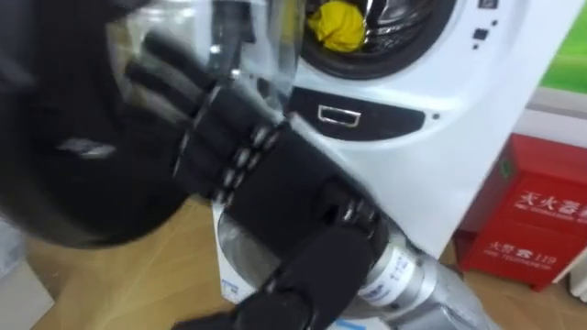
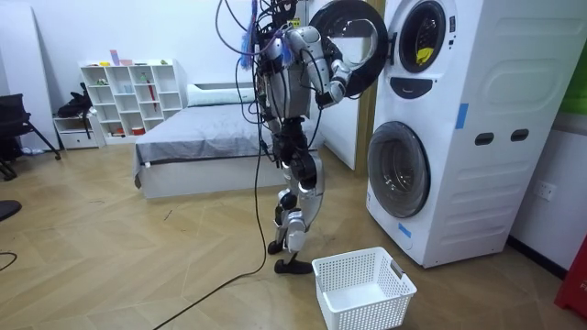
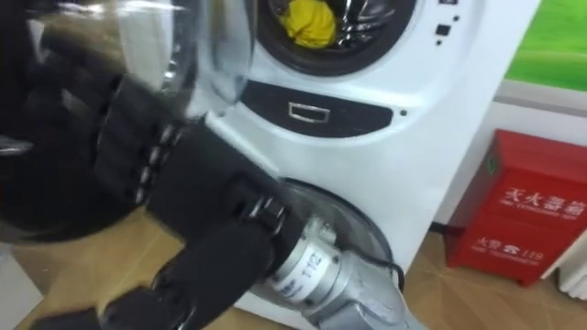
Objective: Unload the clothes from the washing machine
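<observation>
Upper centre, the yellow garment point(image 1: 337, 25) lies inside the washing machine point(image 1: 417, 174) while the right hand point(image 1: 271, 174) — fingers point(image 1: 165, 64) straight, holding nothing — presses the open door point(image 1: 73, 183), which could swing back and block the reach.

Bright even indoor light; glare on door glass point(image 1: 174, 23).

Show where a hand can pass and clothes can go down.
Free: the drum mouth right of the open door, beside the yellow cloth; the white basket. Crowded: at the door, where the right hand lies.
</observation>
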Controlling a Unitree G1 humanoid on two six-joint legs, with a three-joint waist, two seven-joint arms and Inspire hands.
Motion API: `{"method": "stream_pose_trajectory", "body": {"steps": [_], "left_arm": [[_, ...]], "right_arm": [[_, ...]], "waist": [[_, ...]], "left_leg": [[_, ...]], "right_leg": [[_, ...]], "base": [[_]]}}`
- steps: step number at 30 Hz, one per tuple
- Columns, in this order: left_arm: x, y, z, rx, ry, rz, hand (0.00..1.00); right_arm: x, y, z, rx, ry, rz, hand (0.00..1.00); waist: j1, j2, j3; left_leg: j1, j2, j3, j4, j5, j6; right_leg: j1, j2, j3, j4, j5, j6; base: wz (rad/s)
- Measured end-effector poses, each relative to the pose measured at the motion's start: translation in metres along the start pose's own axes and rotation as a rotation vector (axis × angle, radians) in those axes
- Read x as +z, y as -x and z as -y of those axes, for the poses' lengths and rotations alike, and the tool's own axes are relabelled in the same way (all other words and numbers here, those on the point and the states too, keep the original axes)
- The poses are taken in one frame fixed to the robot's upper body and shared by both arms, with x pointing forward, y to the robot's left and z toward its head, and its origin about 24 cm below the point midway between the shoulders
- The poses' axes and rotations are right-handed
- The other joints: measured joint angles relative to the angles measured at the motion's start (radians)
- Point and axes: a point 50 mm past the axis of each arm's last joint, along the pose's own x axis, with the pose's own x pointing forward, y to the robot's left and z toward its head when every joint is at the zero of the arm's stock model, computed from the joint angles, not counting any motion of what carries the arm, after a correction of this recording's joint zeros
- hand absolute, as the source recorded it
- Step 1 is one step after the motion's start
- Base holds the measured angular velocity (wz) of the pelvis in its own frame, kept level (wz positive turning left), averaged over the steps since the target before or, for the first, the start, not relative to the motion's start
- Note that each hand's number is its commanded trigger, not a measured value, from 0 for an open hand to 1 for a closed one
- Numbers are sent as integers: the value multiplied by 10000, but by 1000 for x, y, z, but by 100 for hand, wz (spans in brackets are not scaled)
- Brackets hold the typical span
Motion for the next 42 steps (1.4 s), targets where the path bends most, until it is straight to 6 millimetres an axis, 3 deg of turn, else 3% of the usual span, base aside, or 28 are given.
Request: {"method": "stream_pose_trajectory", "body": {"steps": [15, 25, 28, 32, 35, 42], "left_arm": [[-3, 0, 0, 35, 151, -119, 0], [-13, 2, 2, 19, 764, -337, 0], [-19, 3, 2, 17, 975, -491, 0], [-24, 5, 6, -67, 999, -611, 0], [-28, 7, 9, -71, 1250, -731, 0], [-36, 9, 9, 314, 1769, -1031, 0]], "right_arm": [[-9, 0, -2, 232, -447, -637, 0], [-3, 6, 5, -189, 142, -855, 0], [2, 11, 12, -636, 668, -1012, 0], [10, 17, 18, -1152, 1129, -1108, 0], [21, 21, 25, -1743, 1881, -1036, 0], [52, 41, 37, -3432, 3317, -522, 0]], "waist": [[751, -37, 9], [700, -68, 53], [619, 9, 81], [239, 334, 111], [33, 498, -25], [-775, 433, -89]], "left_leg": [[-145, -156, -303, -24, -31, 52], [-137, -255, -508, -7, -66, 112], [-109, -266, -469, -14, -76, 127], [-17, -268, -391, -56, -99, 155], [192, -263, -230, -285, -96, 155], [507, -258, -154, -570, -99, 153]], "right_leg": [[55, -93, -349, -25, -102, 144], [34, -170, -317, 1, -149, 219], [26, -177, -262, 1, -158, 240], [45, -193, -201, 6, -157, 254], [105, -189, -79, 25, -159, 261], [206, -162, 125, -3, -164, 271]], "base": [[8], [1], [0], [-6], [-17], [-9]]}}
